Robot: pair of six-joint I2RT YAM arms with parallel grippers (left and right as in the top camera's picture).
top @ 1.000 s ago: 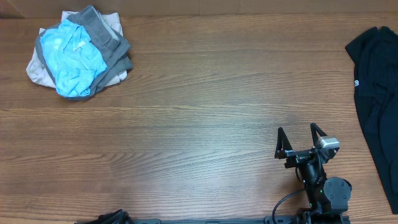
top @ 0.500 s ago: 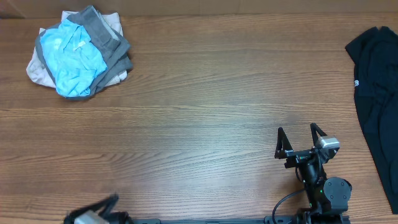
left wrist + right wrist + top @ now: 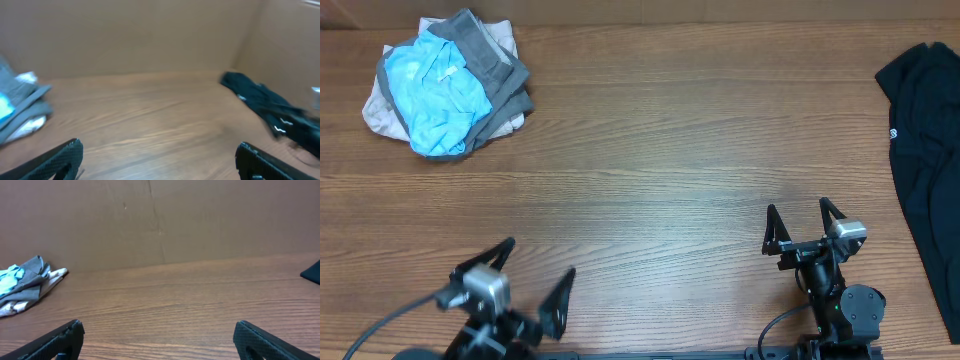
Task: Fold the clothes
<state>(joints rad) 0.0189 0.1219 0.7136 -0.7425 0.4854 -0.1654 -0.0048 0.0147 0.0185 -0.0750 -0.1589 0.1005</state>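
Clothes pile [image 3: 445, 85] far left (garment [image 3: 923, 140] right)

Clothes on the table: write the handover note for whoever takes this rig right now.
Left end effector: open, empty, at the near left edge of the table.
Right end effector: open, empty, near right.
Clothes: light blue T-shirt crumpled in a pile with a grey garment and an off-white garment at the far left corner. Black garment lies unfolded at the right edge, partly out of frame.
Done: nothing folded yet.
Left: every garment, probably starting with pulling one from the pile, flattening it, then folding.
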